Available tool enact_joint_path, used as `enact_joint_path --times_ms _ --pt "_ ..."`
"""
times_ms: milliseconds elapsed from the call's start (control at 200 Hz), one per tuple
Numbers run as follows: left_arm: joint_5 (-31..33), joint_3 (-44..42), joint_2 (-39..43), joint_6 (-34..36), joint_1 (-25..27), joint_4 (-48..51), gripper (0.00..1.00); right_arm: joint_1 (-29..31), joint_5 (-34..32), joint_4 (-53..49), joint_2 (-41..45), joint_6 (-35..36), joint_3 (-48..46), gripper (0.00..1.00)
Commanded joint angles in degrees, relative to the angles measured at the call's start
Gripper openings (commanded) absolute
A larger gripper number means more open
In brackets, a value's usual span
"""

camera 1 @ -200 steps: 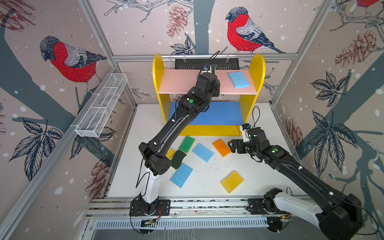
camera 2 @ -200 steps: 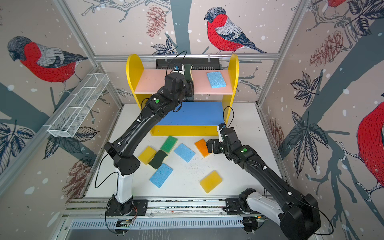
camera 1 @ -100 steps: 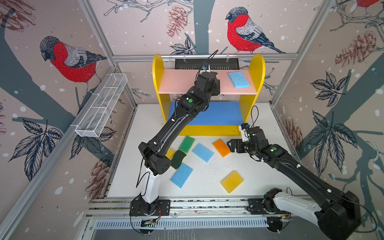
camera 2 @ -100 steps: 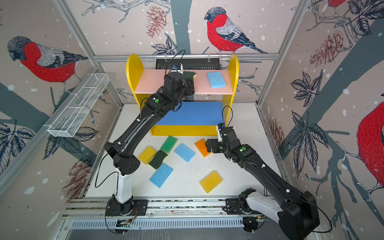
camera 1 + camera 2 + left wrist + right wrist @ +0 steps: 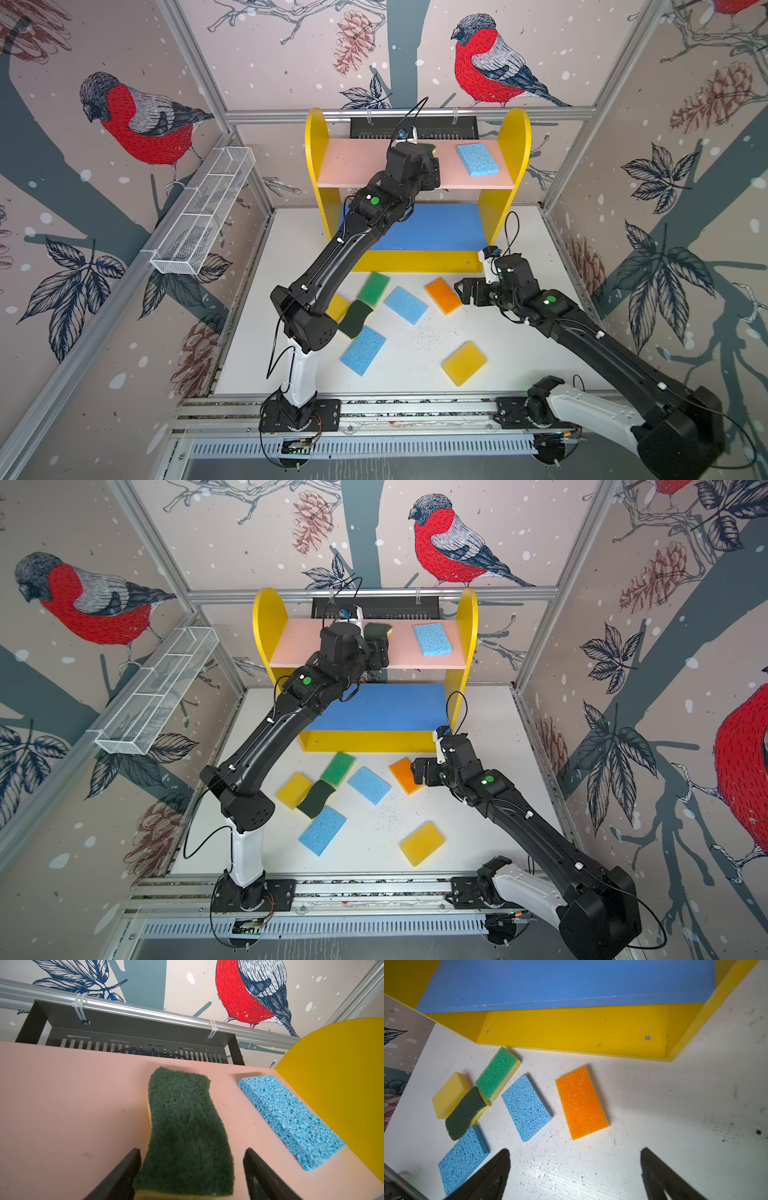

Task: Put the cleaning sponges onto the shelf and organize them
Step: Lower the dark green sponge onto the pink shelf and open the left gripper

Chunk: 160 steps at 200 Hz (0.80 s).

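The yellow shelf (image 5: 515, 137) stands at the back. On its pink upper board (image 5: 353, 166) lie a light blue sponge (image 5: 291, 1118) and a dark-green scourer (image 5: 187, 1126). My left gripper (image 5: 191, 1151) is open astride the scourer's near end, one finger against it and the other apart. The right gripper (image 5: 575, 1150) hangs open over the white table, just short of the orange sponge (image 5: 581, 1102). Also on the table are two light blue sponges (image 5: 527, 1107) (image 5: 463, 1157), a green one (image 5: 497, 1072), a yellow one (image 5: 449, 1094), a second scourer (image 5: 464, 1113) and another yellow sponge (image 5: 464, 363).
The shelf's blue middle board (image 5: 436, 226) is partly hidden by my left arm. A white wire basket (image 5: 203, 212) hangs on the left wall. A black slotted bracket (image 5: 415, 126) sits behind the shelf. A metal rail (image 5: 374, 415) runs along the table's front edge.
My left jaws have spread apart, and the dark-green scourer now lies flat on the pink board. The right gripper has edged slightly left toward the orange sponge.
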<state>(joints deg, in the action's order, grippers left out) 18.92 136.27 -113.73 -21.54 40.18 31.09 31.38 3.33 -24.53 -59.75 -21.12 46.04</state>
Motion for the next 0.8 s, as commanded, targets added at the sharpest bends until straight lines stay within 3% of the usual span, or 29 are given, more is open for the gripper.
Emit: enact_joint_path --times_ms 0,625,795 --pt "-3.1 -0.7 0.7 -2.1 -0.2 0.4 0.78 0.0 0.2 0.1 0.6 -0.4 -0.3 0.97" --pt "-6.4 -2.1 3.1 -3.6 -1.0 -0.9 0.78 0.0 -0.3 0.0 2.4 -0.2 -1.4 0.97" --pt "-9.0 -13.0 9.5 -3.9 -1.2 -10.7 0.79 0.0 -0.3 0.1 2.6 -0.1 -1.6 0.97"
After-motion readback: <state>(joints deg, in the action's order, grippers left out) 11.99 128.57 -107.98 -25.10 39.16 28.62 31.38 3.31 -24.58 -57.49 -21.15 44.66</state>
